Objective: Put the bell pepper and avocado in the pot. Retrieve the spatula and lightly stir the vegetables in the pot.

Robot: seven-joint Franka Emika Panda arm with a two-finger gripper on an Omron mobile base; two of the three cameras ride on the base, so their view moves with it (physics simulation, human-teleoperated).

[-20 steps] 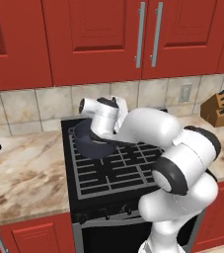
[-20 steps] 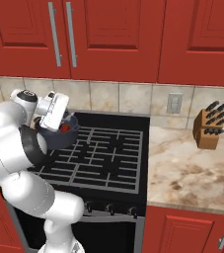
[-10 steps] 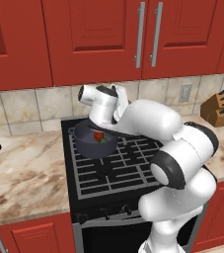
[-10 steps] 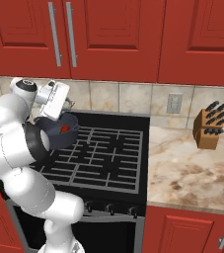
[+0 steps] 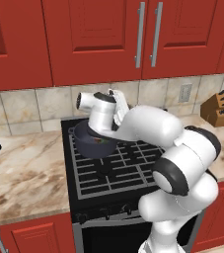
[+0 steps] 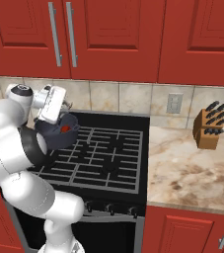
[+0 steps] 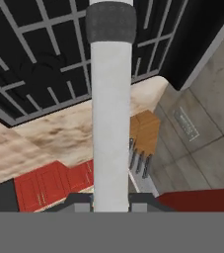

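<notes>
The dark grey-blue pot [image 5: 90,147] [image 6: 56,140] stands on the back left burner of the stove. Inside it lies the small red bell pepper [image 6: 65,129] [image 5: 99,142]. My gripper [image 7: 111,198] [image 6: 53,103] hovers just above the pot's rim, shut on the spatula [image 7: 111,123]. The spatula's white handle runs straight away from the hand to a dark grey end [image 7: 111,22]. The avocado is hidden.
Black stove grates [image 5: 113,170] [image 6: 103,153] [image 7: 39,64] fill the cooktop. A wooden knife block [image 6: 211,129] [image 5: 221,108] [image 7: 144,131] stands on the marble counter [image 6: 192,173] at the right. Red cabinets hang above. More counter [image 5: 24,168] lies left of the stove.
The hand has turned above the pot and lifted slightly, so the red pepper inside now shows. The pot has stayed where it was.
</notes>
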